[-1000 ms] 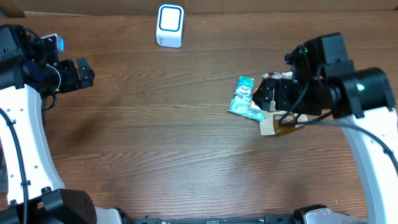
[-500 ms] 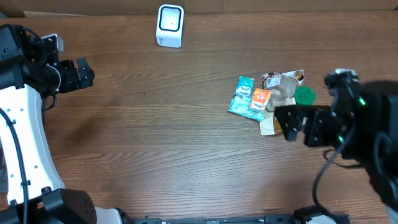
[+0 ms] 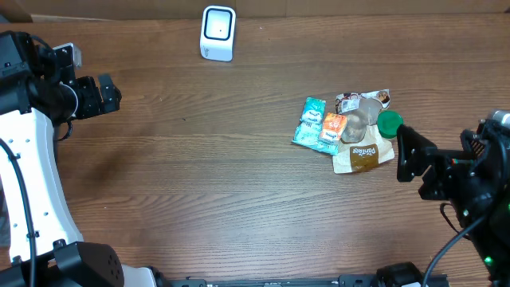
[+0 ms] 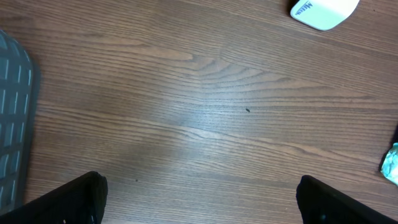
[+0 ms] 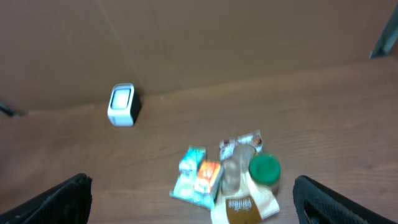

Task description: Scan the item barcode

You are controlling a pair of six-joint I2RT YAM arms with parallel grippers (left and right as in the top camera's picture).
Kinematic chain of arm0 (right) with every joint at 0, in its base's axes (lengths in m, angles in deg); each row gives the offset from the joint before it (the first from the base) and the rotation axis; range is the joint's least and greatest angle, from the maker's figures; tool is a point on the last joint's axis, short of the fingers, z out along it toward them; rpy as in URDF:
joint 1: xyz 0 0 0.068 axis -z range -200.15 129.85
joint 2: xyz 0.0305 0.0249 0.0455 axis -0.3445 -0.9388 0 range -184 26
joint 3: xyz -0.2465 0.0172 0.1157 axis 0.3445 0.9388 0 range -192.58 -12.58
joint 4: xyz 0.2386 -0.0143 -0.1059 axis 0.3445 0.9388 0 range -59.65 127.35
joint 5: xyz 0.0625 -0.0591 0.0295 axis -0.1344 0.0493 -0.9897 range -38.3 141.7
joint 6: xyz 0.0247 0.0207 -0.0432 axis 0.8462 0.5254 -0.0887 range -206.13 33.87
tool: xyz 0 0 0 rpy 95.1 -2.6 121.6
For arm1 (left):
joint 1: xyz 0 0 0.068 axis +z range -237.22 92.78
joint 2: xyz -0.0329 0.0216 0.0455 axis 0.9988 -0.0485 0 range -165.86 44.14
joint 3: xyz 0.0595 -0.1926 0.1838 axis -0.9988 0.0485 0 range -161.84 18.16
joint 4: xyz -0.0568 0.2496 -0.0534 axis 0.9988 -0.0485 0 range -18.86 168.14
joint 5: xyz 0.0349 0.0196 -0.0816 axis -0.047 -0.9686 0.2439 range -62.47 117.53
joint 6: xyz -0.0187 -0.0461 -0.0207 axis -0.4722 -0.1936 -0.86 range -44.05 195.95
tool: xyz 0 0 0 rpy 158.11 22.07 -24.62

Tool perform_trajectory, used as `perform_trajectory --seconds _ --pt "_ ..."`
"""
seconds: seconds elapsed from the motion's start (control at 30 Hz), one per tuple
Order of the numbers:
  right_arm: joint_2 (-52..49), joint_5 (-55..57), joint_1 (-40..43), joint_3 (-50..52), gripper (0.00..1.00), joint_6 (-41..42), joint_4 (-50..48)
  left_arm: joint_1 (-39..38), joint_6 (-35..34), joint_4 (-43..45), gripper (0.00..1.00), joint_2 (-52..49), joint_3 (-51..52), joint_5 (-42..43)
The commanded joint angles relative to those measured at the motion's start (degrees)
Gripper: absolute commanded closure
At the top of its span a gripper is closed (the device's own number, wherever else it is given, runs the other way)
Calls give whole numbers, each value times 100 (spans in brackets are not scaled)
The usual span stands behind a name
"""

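A small pile of items lies right of the table's centre: a teal packet (image 3: pixel 309 122), an orange packet (image 3: pixel 332 127), a clear jar (image 3: pixel 360 121) with a green lid (image 3: pixel 390 122), and a brown pouch (image 3: pixel 362 155). The white scanner (image 3: pixel 217 32) stands at the far edge. My right gripper (image 3: pixel 419 163) hangs open just right of and nearer than the pile, empty; its wrist view shows the teal packet (image 5: pixel 189 171), green lid (image 5: pixel 264 169) and scanner (image 5: pixel 121 104). Far to the left, my left gripper (image 3: pixel 107 96) is open over bare wood. No barcode is readable.
A crumpled printed wrapper (image 3: pixel 351 100) lies at the pile's far side. In the left wrist view a grey slotted basket (image 4: pixel 12 124) shows at the left edge and the scanner (image 4: pixel 323 9) at the top right. A brown cardboard wall (image 5: pixel 186 37) backs the table.
My right arm has pulled back from over the pile toward the near right corner, uncovering all the items. The left arm has not moved.
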Motion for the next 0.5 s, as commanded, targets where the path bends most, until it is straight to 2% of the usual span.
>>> perform_trajectory --seconds 0.0,0.47 --pt "264 188 -15 542 0 -4 -417 -7 155 17 0 44 2 26" --pt "1408 188 140 3287 0 -2 -3508 -7 155 17 0 44 2 26"
